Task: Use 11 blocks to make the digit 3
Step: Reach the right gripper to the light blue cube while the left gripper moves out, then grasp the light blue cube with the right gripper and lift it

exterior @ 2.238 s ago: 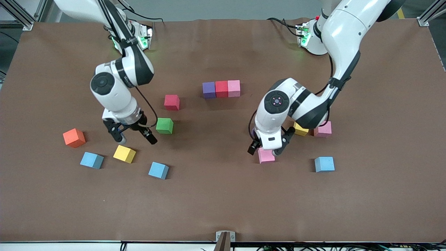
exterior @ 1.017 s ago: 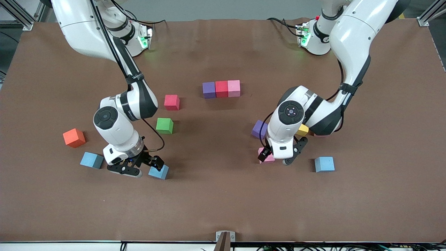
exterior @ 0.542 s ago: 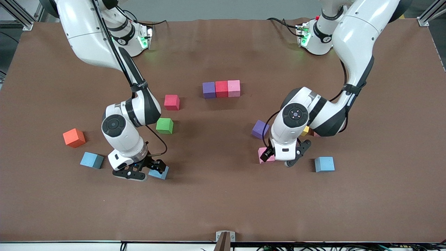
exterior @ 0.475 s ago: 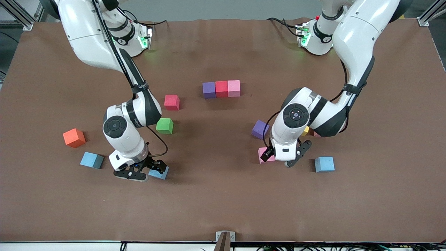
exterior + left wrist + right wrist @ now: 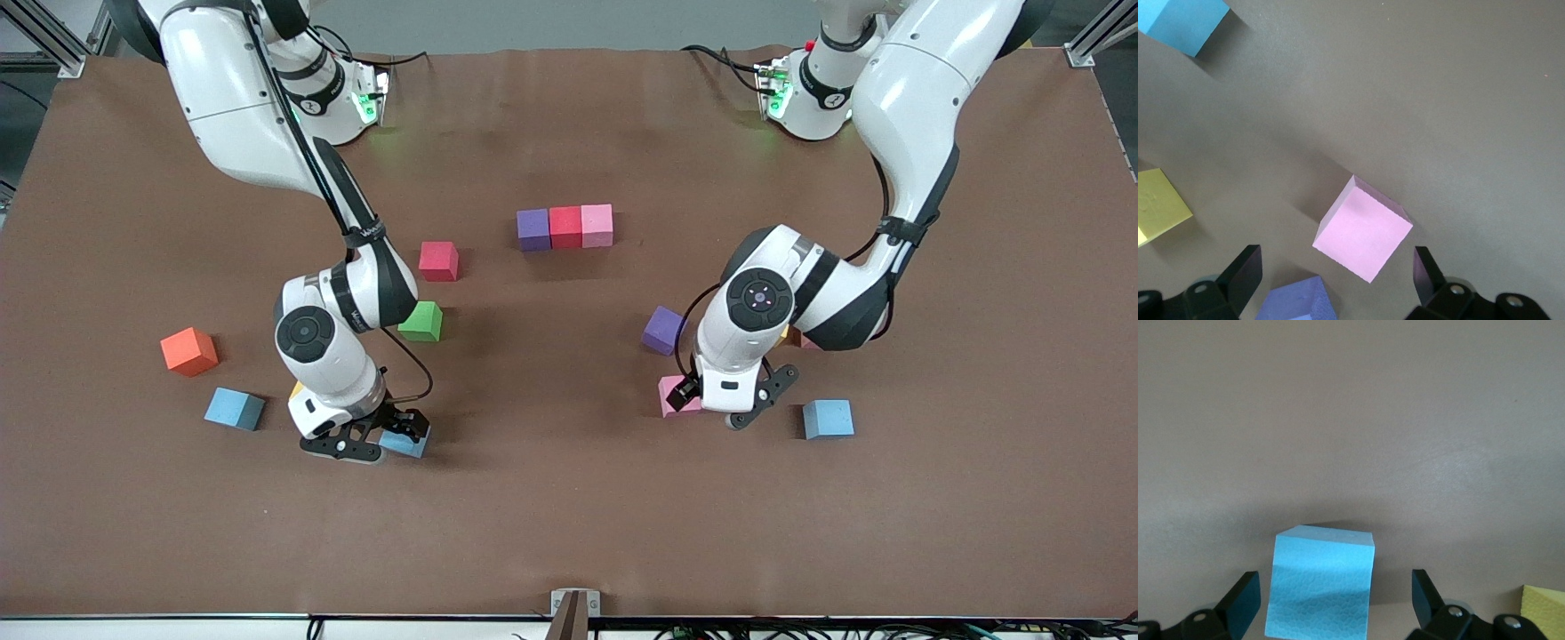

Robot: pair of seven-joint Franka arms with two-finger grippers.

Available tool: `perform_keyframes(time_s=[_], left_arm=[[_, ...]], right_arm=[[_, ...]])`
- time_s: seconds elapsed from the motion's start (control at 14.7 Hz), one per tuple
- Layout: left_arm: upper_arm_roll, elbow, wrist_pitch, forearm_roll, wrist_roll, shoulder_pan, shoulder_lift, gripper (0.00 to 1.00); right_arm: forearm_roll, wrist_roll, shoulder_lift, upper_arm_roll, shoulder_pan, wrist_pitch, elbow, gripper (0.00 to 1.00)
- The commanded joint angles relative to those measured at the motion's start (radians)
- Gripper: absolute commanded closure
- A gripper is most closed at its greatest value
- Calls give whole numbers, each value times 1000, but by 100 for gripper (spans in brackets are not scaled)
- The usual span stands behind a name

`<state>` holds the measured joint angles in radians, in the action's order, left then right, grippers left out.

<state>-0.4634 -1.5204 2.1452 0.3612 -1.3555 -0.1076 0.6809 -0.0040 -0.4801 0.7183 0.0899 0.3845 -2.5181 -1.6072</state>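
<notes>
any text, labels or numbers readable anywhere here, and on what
None can be read.
The right arm has small lettering on its black forearm band, too small to read.
The blocks, such as the pink block and the light blue block, have plain faces with no marks.
The table shows no writing.

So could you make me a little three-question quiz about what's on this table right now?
1. True or false: the right gripper has open fingers around a light blue cube.
2. Which cube sits between the left gripper's open fingers: A pink, B green, C orange?
3. Fill in: the touching row farthest from the front camera holds ___ cubes.

Key: 1 true. 2 A, the pink cube. 3 three: purple, red, pink.
</notes>
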Motion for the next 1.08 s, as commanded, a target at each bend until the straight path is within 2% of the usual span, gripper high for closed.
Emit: perform_keyframes(time_s=[0.0, 1.02], left_arm=[[-4, 9, -16, -16, 39, 8, 3, 0], [-4, 9, -16, -18, 36, 3, 2, 0]], right_arm=[[-21, -6, 19, -3, 7, 7, 20, 0], [-16, -5, 56, -2, 10, 28, 58, 3]])
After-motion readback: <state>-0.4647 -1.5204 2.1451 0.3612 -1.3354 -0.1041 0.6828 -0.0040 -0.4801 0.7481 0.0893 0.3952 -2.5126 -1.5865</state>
